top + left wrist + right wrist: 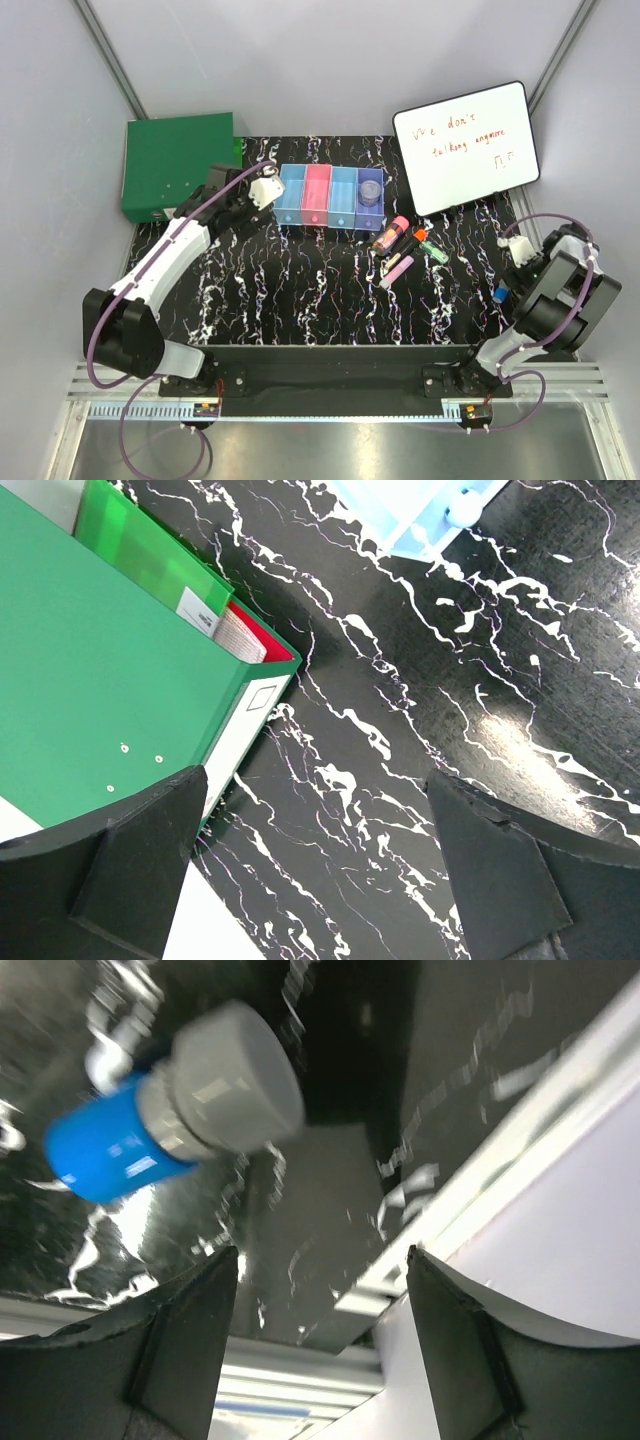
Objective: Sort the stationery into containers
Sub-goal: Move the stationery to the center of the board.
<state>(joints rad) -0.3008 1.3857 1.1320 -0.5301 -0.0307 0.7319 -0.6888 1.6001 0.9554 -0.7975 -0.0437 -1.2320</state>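
Stationery (405,250) lay mostly unsorted. Right gripper (320,1260) — jaws apart, empty — faced small blue piece (150,1120); left gripper (315,780) wide, idle. Next: straddle piece, close, carry to containers (317,218).

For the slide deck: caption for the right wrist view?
Open right gripper hovers near a blue, grey-capped piece on the marbled table.

Four joined bins (317,215) stand in a row at the back of the desk (300,300): light blue, pink, light blue, purple. A grey-purple disc (370,189) lies in the purple one. Just in front and to the right lie a pink-capped dark tube (390,235), an orange marker (421,237), a green stick (436,254) and a pink marker (398,268). A small blue piece (100,1145) with a grey cap lies on its side well apart, far right.
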